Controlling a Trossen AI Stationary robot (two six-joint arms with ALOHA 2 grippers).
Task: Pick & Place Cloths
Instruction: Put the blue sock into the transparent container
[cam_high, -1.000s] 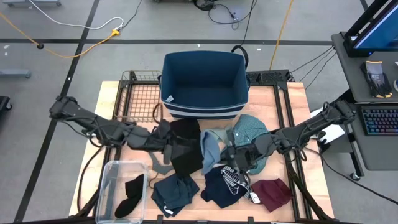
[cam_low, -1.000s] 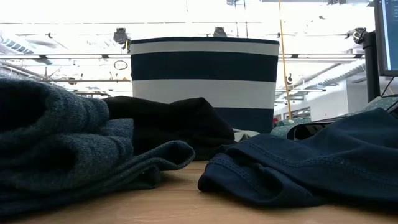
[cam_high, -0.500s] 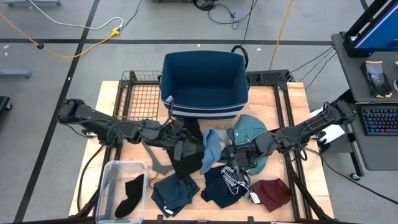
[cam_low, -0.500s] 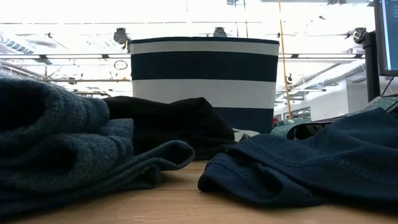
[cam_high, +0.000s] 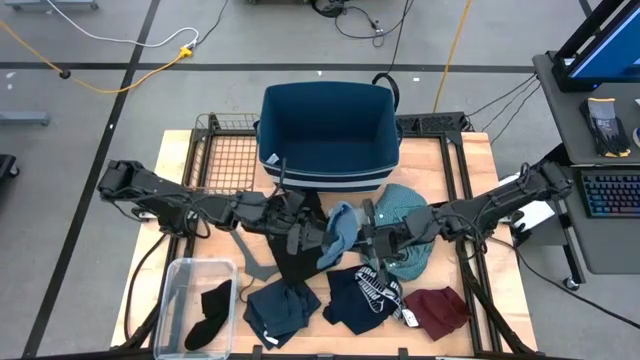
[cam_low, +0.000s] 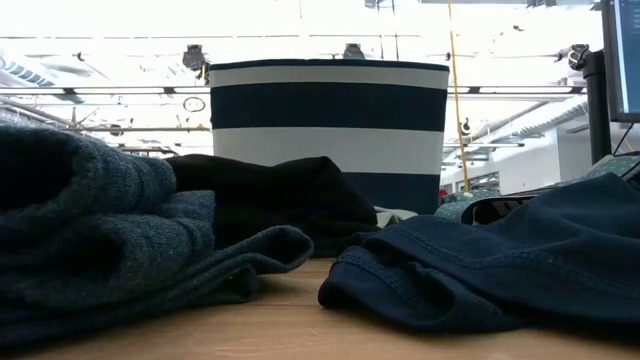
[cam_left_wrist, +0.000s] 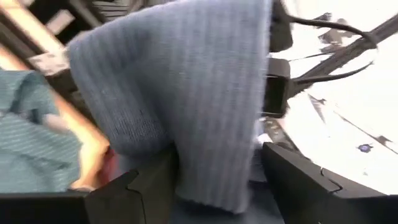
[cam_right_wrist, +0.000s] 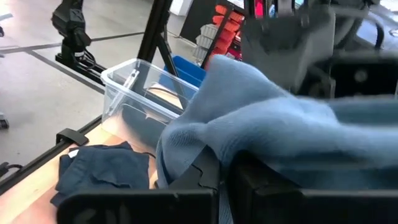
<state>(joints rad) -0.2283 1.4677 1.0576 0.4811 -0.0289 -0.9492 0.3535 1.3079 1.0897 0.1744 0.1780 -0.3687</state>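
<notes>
Since the earlier frame, the left gripper (cam_high: 318, 236) has advanced across the black cloth (cam_high: 296, 255) toward the table's centre, meeting the right gripper (cam_high: 366, 232) at the pale blue cloth (cam_high: 340, 234). Left fingers (cam_left_wrist: 134, 186) stand apart around this cloth's hanging fold; right jaws are closed on its opposite end. The cloth is raised between both arms, just before the blue basket (cam_high: 329, 137) at the table's far edge.
</notes>
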